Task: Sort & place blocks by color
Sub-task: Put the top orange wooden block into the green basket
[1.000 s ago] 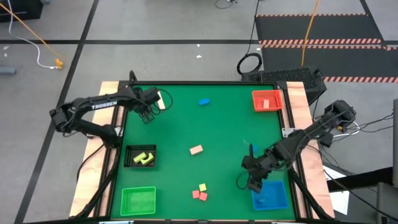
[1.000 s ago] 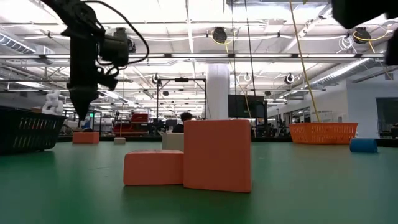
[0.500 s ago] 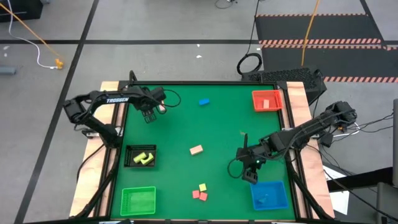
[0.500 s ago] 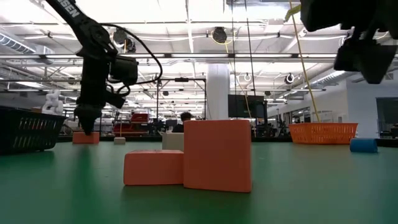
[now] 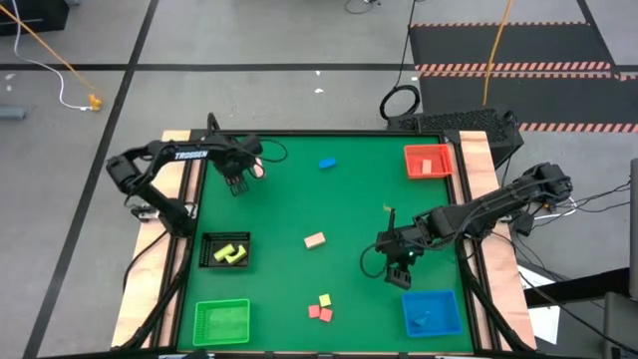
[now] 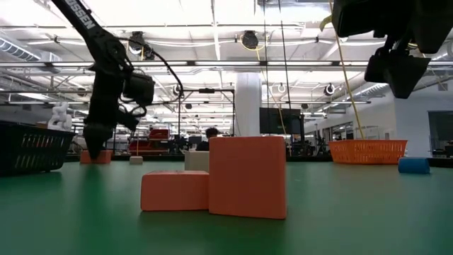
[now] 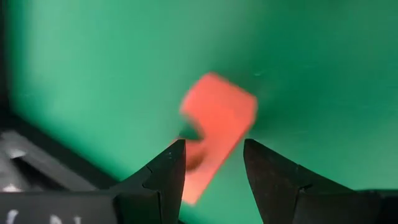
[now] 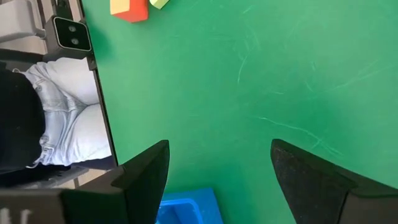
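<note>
Two arms work over the green table (image 5: pixel 329 209) in the high view. The left hand (image 5: pixel 237 186) hangs at about ten o'clock near the far-left corner, over a pink block (image 5: pixel 255 170). The right hand (image 5: pixel 399 273) sits at about four o'clock, just beyond the blue tray (image 5: pixel 433 311). A blue block (image 5: pixel 327 163) lies at twelve o'clock, a pink one (image 5: pixel 315 239) near the centre, and a red-and-yellow cluster (image 5: pixel 320 308) at six o'clock. Yellow blocks (image 5: pixel 229 253) fill the black bin (image 5: pixel 225 250) at eight o'clock; the red tray (image 5: pixel 429 161) at two o'clock holds red pieces; the green tray (image 5: pixel 221 321) sits at seven o'clock.

Low view: two red blocks (image 6: pixel 216 180) stand touching in front; the left hand (image 6: pixel 94 145) reaches down beside a distant red block (image 6: pixel 97 156).

Left wrist view: the fingers (image 7: pixel 168 168) stand apart above a red L-shaped block (image 7: pixel 214 124), gripping nothing.

Right wrist view: the fingers (image 8: pixel 146 177) are spread wide and empty over bare green, the blue tray's (image 8: pixel 186 208) edge between them.
</note>
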You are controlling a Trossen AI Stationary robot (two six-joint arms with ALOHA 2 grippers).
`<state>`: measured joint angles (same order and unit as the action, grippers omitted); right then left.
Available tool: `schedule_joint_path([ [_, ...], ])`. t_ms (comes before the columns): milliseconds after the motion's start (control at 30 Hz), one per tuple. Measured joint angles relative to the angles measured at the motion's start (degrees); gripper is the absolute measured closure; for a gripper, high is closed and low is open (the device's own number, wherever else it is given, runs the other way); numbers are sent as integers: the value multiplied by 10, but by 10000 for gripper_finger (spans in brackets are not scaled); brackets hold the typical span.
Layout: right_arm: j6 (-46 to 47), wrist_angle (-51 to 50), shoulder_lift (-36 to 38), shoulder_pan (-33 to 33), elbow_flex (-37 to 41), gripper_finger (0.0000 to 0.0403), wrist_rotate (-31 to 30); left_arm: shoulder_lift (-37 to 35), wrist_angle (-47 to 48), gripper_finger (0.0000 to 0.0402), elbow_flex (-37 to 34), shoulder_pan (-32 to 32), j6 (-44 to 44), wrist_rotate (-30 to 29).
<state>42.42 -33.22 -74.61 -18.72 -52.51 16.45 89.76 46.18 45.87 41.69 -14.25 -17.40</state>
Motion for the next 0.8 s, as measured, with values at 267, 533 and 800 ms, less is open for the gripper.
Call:
schedule_joint_path([
  [267, 0, 0, 0, 0, 0, 133, -4, 24, 4, 333, 3, -6, 35, 11],
  [533, -3, 0, 0, 0, 0, 133, -115, -49, 2, 358, 1, -7, 110, -6],
  [800, -10, 3, 0, 0, 0, 133, -219, -174, -2, 358, 1, -40, 162, 31],
])
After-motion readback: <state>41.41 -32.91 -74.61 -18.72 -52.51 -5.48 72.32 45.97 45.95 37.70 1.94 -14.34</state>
